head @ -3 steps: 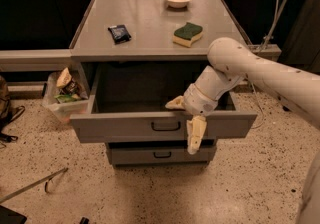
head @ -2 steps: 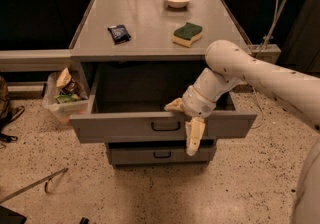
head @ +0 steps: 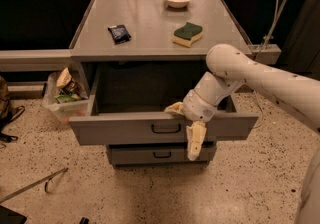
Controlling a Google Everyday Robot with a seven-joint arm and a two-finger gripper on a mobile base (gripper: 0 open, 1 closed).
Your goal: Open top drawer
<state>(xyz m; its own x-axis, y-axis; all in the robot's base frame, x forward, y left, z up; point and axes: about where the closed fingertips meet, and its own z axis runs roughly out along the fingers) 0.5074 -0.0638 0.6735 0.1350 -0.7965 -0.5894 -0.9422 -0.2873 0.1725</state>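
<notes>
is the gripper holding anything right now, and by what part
Nothing is clamped: the gripper is open, fingers spread over the top drawer front's upper edge, right of its handle.

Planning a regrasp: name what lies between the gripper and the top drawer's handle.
Only the top drawer's bare grey front, in the camera view. The gripper sits open at its rim, right of the handle.
</notes>
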